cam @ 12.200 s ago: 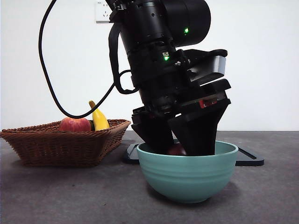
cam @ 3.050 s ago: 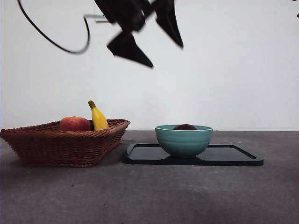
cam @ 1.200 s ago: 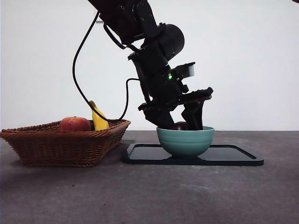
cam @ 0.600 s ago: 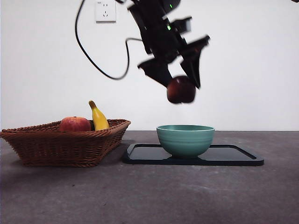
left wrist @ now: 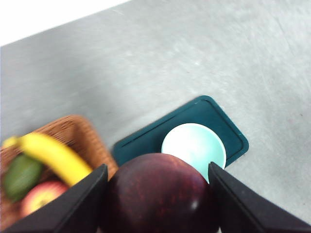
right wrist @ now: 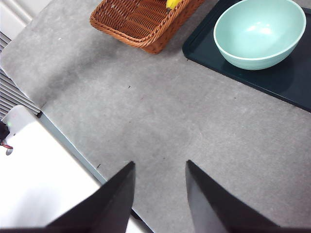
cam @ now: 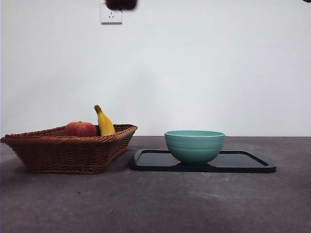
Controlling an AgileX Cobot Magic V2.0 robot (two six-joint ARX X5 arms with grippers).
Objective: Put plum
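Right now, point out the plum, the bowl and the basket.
plum (left wrist: 158,194): left wrist view, middle of its glossy skin, between the left claw's jaws.
bowl (cam: 194,145): front view, outer wall.
basket (cam: 68,153): front view, woven front wall.

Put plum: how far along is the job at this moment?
Done: the plum is out of the green bowl, which sits empty on the dark tray. In hand: the left tool grips the plum high above the table. Left: setting it down, perhaps in the wicker basket. The right tool waits, open.
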